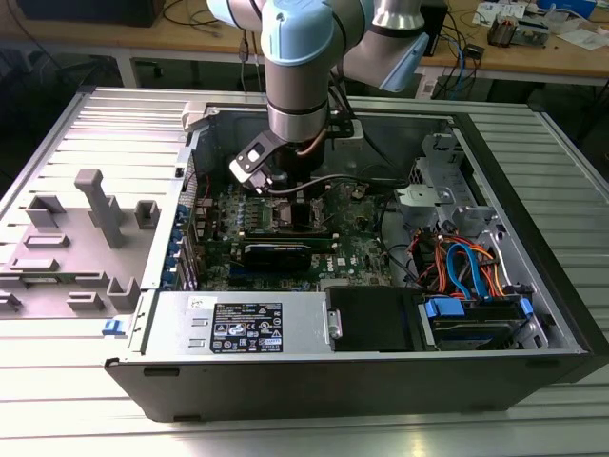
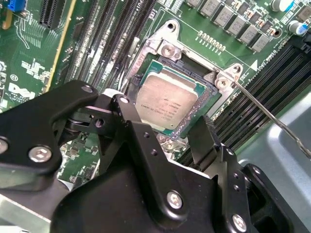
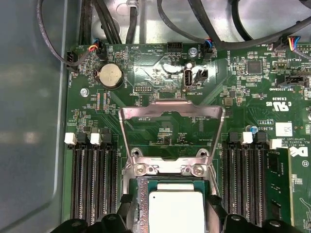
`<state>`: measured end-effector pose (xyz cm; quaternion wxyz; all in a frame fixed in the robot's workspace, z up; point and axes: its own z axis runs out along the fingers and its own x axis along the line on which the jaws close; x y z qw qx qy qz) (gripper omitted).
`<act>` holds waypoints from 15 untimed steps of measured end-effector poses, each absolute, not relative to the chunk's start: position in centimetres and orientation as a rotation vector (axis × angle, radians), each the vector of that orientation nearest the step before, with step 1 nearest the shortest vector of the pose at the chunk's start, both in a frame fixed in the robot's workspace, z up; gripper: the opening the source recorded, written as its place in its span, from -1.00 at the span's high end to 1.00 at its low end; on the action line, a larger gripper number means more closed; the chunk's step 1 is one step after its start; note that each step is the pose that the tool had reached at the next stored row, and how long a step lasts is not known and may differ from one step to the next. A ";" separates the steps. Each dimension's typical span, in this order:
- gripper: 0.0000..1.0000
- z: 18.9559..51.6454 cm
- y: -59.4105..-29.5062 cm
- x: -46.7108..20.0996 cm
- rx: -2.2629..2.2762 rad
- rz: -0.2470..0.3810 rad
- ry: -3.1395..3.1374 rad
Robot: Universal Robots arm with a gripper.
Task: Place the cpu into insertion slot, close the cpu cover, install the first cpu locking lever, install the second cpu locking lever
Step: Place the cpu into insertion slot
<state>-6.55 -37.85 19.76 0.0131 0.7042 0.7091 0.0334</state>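
Just above the exterior view's centre, the gripper [image 2: 164, 120] hangs over the green board [image 1: 362, 249] — pincer released, fingers [image 2: 130, 121] straddling the cpu [image 2: 167, 103]. That chip — square, dull silver, faintly printed — lies flat in the insertion slot [image 2: 208, 94], with the cpu cover [image 3: 146, 112] raised.

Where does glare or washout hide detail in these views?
First wrist view: the cpu top is washed near white, and glare whitens the green board near the coin cell. Second wrist view: light is even, the cpu top shows its grey tone. Exterior view: the arm shades the board beneath it.
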 end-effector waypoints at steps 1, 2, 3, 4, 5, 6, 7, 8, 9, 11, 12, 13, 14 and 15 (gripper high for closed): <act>-0.35 19.7 -37.8 -6.5 2.195 0.105 2.209; -0.35 19.6 -37.8 -6.5 2.196 0.105 2.208; -0.35 19.5 -37.8 -6.5 2.199 0.105 2.205; -0.35 19.5 -37.8 -6.5 2.201 0.105 2.203; -0.35 19.5 -37.8 -6.6 2.205 0.104 2.199; -0.35 19.5 -37.8 -6.6 2.207 0.104 2.197; -0.35 19.5 -37.8 -6.6 2.207 0.105 2.196; -0.35 19.5 -37.7 -6.5 2.207 0.105 2.197; -0.35 19.6 -37.8 -6.6 2.207 0.105 2.196; -0.35 19.7 -37.8 -6.6 2.207 0.104 2.196; -0.35 19.8 -37.8 -6.6 2.207 0.104 2.196; -0.35 19.8 -37.8 -6.6 2.207 0.105 2.196; -0.35 19.8 -37.8 -6.6 2.207 0.105 2.196; -0.35 19.8 -37.8 -6.6 2.207 0.105 2.197</act>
